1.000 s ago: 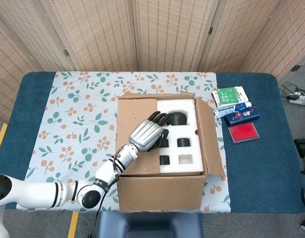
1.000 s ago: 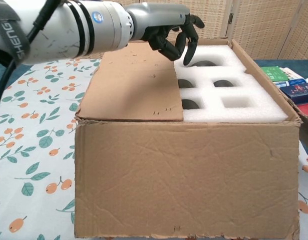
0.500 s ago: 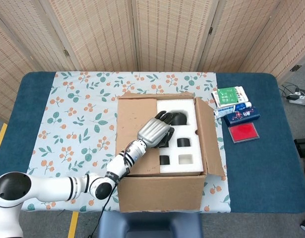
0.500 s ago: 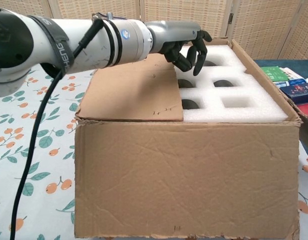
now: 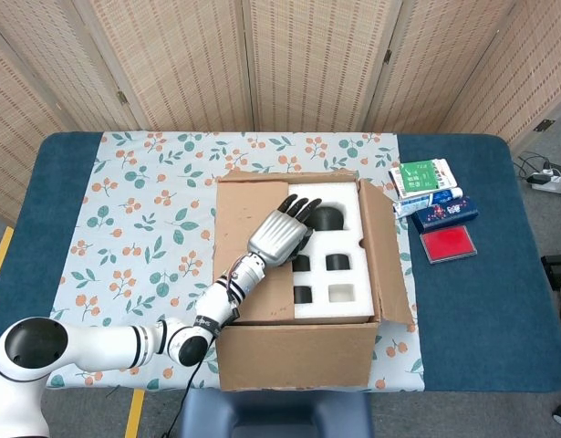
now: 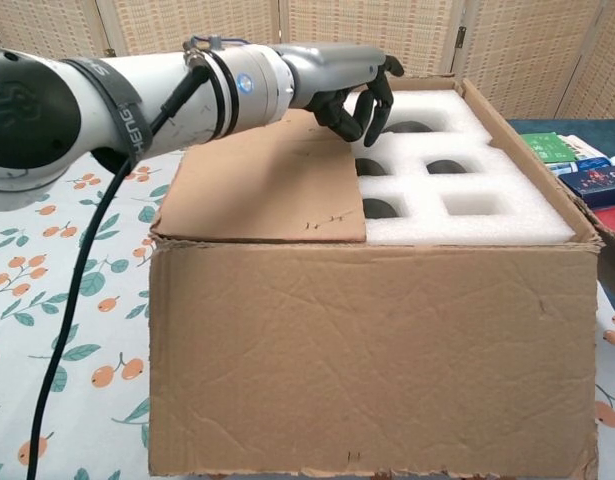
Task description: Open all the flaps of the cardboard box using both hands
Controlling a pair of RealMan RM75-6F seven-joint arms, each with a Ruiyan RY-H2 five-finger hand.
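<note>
A cardboard box stands near the front edge of the table, on a floral tablecloth that covers the table's left and middle. Its left flap lies flat over the left half of the opening, while the right flap is folded outward and slopes down along the right side. White foam packing with dark cut-out wells fills the uncovered half. The robot's left hand reaches in from the front left corner of the table and hovers at the inner edge of the closed flap, its dark fingers curled downward and slightly apart over the seam between cardboard and foam, holding nothing; whether the fingertips touch the flap edge cannot be told. The right hand appears in neither view. Near the table's right edge lie a green-and-white packet, a dark blue packet and a red pad.
</note>
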